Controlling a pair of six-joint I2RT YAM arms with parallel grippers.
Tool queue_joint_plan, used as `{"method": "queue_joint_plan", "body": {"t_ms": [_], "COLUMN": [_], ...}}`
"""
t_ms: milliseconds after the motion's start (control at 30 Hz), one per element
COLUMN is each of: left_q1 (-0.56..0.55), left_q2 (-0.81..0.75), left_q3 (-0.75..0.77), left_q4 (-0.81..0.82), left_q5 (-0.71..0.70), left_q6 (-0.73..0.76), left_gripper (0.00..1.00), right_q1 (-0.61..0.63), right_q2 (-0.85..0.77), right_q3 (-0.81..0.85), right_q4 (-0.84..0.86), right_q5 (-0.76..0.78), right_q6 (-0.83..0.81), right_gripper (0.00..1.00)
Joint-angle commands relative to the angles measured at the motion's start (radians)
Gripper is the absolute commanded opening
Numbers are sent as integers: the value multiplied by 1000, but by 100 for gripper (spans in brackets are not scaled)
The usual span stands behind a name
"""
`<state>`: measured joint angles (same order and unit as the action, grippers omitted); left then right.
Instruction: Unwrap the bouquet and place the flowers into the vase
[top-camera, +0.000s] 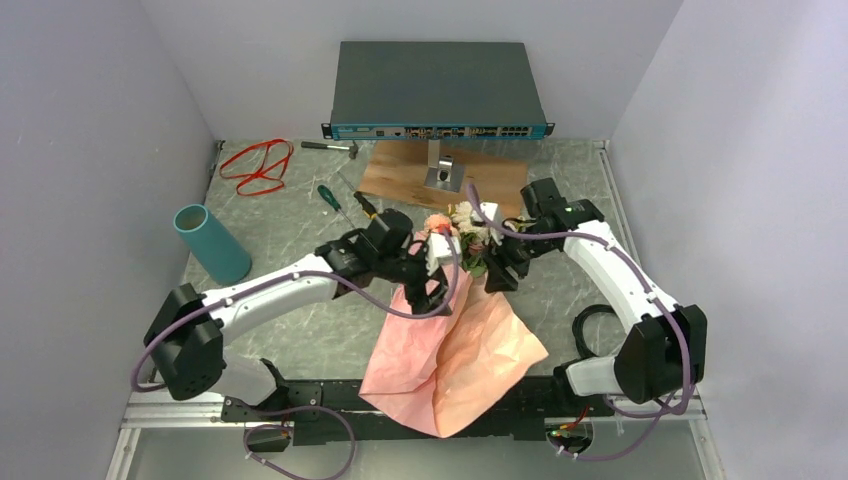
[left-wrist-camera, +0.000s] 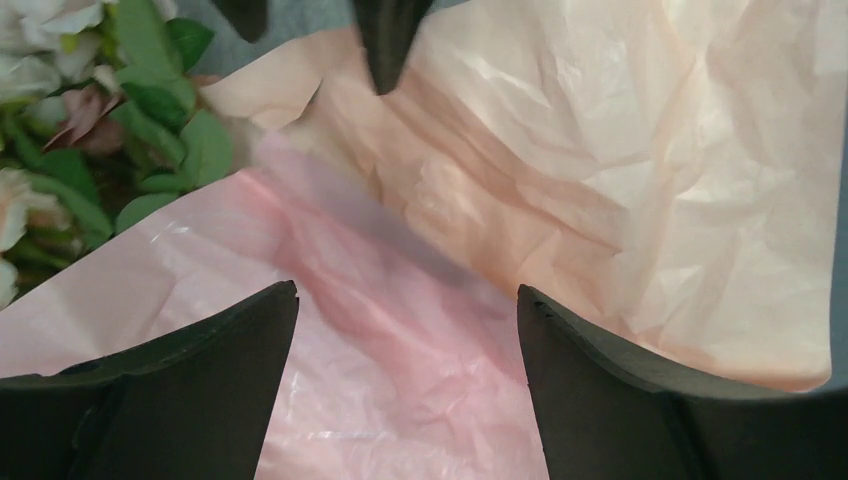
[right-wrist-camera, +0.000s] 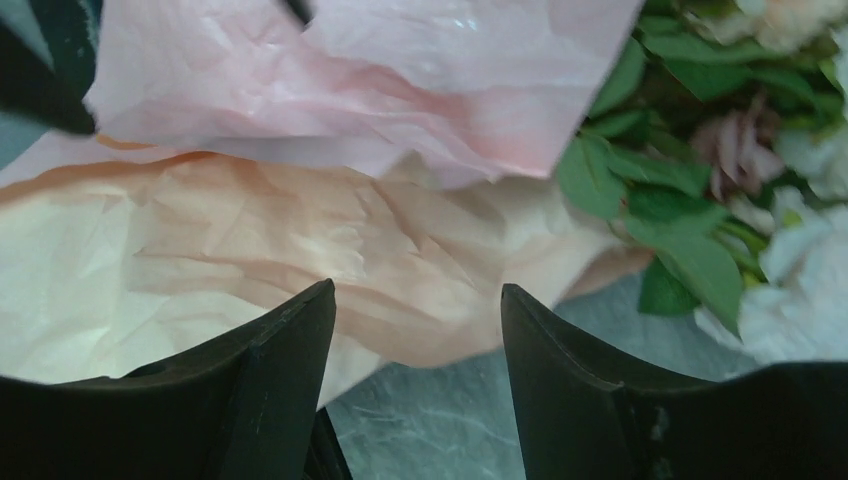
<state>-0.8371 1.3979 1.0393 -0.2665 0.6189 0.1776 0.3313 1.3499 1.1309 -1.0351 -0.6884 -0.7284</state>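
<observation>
Unwrapping in hand: left end effector (left-wrist-camera: 405, 295) and right end effector (right-wrist-camera: 418, 290), both spread, pinch nothing above the bouquet (top-camera: 470, 340), which lies well right of the vase (top-camera: 212, 243). Next likely calls for pinching 1 paper (left-wrist-camera: 600, 200) edge, peeling it off the flowers (top-camera: 468, 228).

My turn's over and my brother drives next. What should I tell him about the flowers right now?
Left gripper: open, above the pink paper.
Right gripper: open, at the paper's edge beside the flowers.
Flowers lie mid-table, heads sticking out of the paper.
Vase stands far left, no flowers in it.
Done: paper loosened and fanned out.
To do: free the flowers, put them into the vase.
</observation>
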Motion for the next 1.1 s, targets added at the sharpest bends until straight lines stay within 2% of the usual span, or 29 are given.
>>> {"method": "queue_joint_plan", "body": {"t_ms": [0, 133, 267, 333, 467, 567, 600, 867, 933, 1000, 1067], "left_q1": [-83, -134, -137, -137, -122, -57, -32, 249, 292, 333, 383], "left_q2": [57, 147, 207, 208, 178, 115, 88, -99, -140, -183, -204], "left_q3": [6, 51, 94, 100, 100, 74, 69, 62, 52, 30, 4], "left_q4": [179, 183, 117, 82, 34, -12, -33, -187, -210, -218, -219], "left_q5": [-128, -232, -336, -347, -317, -249, -249, -289, -343, -410, -480], "left_q6": [-111, -152, -156, -155, -164, -170, -165, -61, -9, 32, 47], "left_gripper": [87, 84, 70, 57, 23, 2, 0, 0, 0, 0, 0], "right_q1": [-86, -103, -114, -128, -130, -130, -130, -130, -130, -130, -130], "right_q2": [-24, -8, 32, 64, 129, 195, 212, 250, 261, 280, 296], "right_q3": [-13, -64, -87, -82, -79, -66, -62, -78, -75, -68, -67], "right_q4": [-8, 48, 123, 135, 164, 170, 167, 198, 196, 187, 187], "right_q5": [16, 93, 179, 194, 199, 200, 198, 178, 174, 178, 186], "right_q6": [57, 123, 220, 253, 292, 303, 302, 247, 236, 229, 229], "right_gripper": [66, 68, 74, 76, 77, 70, 67, 33, 19, 0, 0]}}
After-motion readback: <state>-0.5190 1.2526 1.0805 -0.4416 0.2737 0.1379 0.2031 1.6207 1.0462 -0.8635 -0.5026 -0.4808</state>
